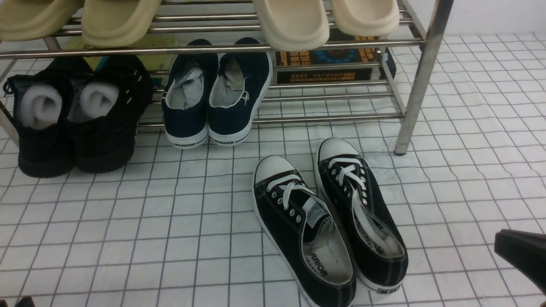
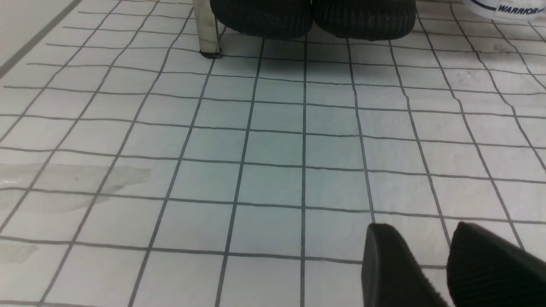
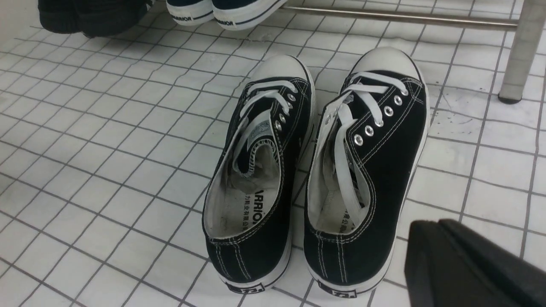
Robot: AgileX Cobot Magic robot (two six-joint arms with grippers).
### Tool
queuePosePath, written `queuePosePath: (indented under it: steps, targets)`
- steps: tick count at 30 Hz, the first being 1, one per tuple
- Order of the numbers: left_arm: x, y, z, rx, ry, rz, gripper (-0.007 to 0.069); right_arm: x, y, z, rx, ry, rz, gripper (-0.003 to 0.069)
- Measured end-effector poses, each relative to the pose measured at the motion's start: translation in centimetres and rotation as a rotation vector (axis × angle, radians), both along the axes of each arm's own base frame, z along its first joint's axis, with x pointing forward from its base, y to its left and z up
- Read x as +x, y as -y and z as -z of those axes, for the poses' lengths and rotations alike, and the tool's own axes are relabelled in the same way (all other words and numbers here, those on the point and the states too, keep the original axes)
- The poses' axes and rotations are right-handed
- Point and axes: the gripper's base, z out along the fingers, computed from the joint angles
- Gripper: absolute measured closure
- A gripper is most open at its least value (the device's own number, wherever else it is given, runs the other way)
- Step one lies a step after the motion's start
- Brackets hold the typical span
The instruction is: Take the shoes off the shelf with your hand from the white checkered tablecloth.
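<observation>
On the white checkered tablecloth (image 1: 128,221), the shoes (image 1: 324,226) look light and soft-walled, best pinched at a heel collar by the right gripper (image 1: 522,256), closed and empty.

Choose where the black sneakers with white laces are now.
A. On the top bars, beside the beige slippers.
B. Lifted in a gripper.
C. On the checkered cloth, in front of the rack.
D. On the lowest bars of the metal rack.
C: the black sneakers lie side by side on the checkered cloth, clear of the bars of the rack, with their toes toward it.
</observation>
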Motion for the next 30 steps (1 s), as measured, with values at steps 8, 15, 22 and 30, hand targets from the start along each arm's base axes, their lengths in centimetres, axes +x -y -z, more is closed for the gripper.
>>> queuePosePath:
  steps: [8, 15, 22, 30]
  targets:
    - [0.0, 0.0, 0.0, 0.0, 0.0, 0.0, 0.0384, -0.4, 0.2, 0.4, -0.005, 0.015, -0.008, 0.0655]
    - [0.0, 0.0, 0.0, 0.001, 0.0, 0.0, 0.0384, -1.5, 2.2, 3.0, -0.09, 0.195, 0.051, 0.0649]
    - [0.0, 0.0, 0.0, 0.001, 0.0, 0.0, 0.0384, -3.6, 5.5, 8.5, -0.193, 0.276, 0.352, 0.0643]
    - [0.0, 0.0, 0.0, 0.001, 0.0, 0.0, 0.0384, -4.2, 6.3, 9.3, -0.203, 0.197, 0.503, 0.0634]
